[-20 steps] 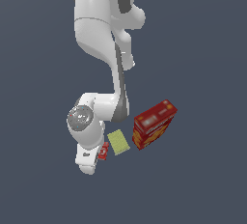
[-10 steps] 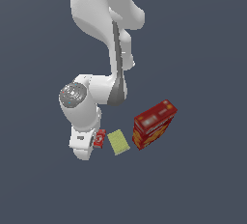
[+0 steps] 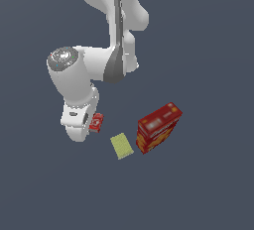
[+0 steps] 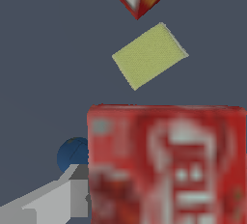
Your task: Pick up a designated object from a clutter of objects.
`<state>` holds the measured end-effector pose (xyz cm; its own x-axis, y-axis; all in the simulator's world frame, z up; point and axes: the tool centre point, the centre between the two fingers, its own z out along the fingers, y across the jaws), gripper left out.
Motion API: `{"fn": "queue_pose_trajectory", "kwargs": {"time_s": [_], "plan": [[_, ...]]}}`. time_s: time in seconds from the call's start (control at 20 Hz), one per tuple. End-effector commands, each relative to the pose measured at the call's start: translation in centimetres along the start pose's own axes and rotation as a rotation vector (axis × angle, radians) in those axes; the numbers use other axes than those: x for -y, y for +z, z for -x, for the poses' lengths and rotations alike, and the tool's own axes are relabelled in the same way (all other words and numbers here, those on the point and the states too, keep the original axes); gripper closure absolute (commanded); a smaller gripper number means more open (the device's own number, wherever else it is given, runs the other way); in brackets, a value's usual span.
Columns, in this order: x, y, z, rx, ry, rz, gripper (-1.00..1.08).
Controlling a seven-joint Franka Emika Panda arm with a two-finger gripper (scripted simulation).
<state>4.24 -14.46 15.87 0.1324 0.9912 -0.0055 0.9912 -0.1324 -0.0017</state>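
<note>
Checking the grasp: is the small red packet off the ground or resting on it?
Cannot tell: small red packet sits against the gripper; no contact with ground visible.

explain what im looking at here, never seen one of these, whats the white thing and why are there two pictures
The big white shape is a robot arm, drawn by a computer simulation rather than photographed. The exterior view comes from a camera off the arm, looking at the whole scene. The wrist view comes from a camera fixed on the arm's wrist, so things look very close.

On the dark surface there are a tall red-and-orange box, a pale yellow flat rectangle beside it, and a small dark blue ball, seen only in the wrist view.

The small red packet with a white label is the thing to pick up. It fills the lower right of the wrist view and sits right at the arm's tool. It looks gripped, but the pictures don't show the jaws clearly, so I can't be sure.
</note>
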Motion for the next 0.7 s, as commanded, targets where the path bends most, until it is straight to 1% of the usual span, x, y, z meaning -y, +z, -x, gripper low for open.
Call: {"fn": "queue_pose_trajectory", "kwargs": {"time_s": [0.0,0.65], "plan": [[1.3,-1.9,0.6,0.000,0.000,0.000,1.08],[7.5,-12.2,3.8,-0.005,-0.001,0.002,1.08]]}}
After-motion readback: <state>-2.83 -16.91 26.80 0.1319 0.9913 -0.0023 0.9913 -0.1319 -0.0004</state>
